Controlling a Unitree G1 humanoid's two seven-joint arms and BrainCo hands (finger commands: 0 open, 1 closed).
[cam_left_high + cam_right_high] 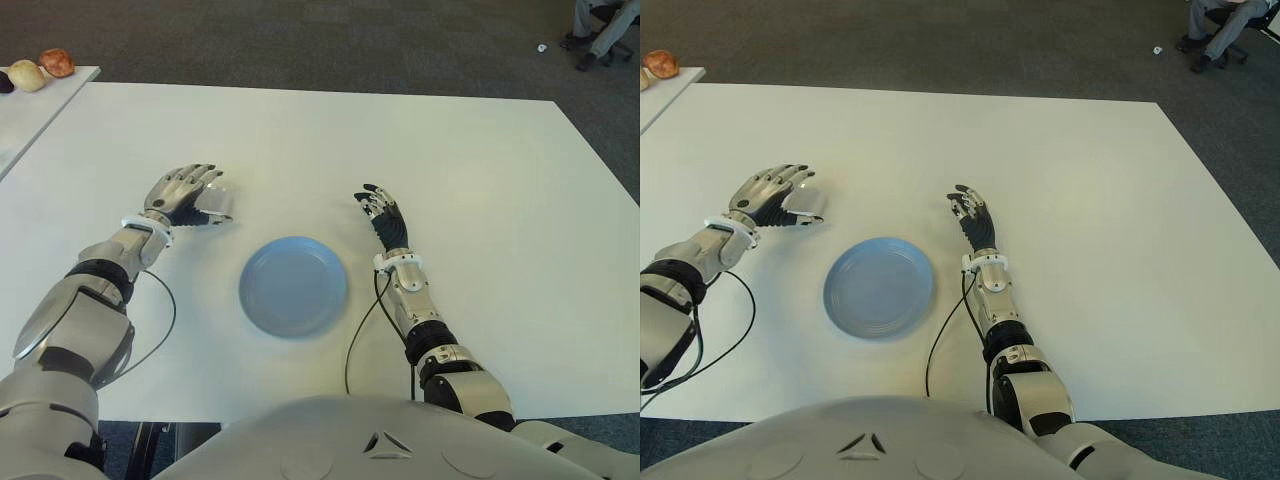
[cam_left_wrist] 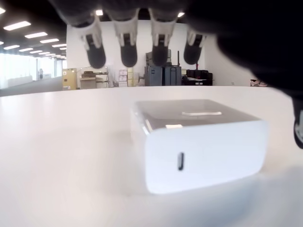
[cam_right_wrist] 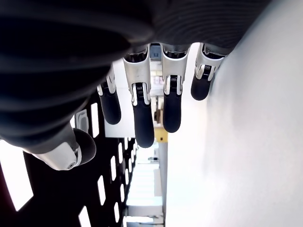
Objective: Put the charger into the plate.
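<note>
The white cube charger (image 1: pixel 217 203) sits on the white table (image 1: pixel 480 180), left of the round blue plate (image 1: pixel 293 285). My left hand (image 1: pixel 197 196) is open beside the charger, on its left. In the left wrist view the fingertips (image 2: pixel 128 49) hover spread above the charger (image 2: pixel 199 142) without touching it, and it lies flat on the table. My right hand (image 1: pixel 383 212) shows just right of the plate, edge-on to the table, its fingers (image 3: pixel 142 113) extended and holding nothing. Nothing lies in the plate.
A second white table (image 1: pixel 30 110) at the far left carries a few round bread-like items (image 1: pixel 40 68). A seated person's legs (image 1: pixel 600 30) show at the far right on the dark carpet. Black cables (image 1: pixel 360 330) trail from both wrists near the plate.
</note>
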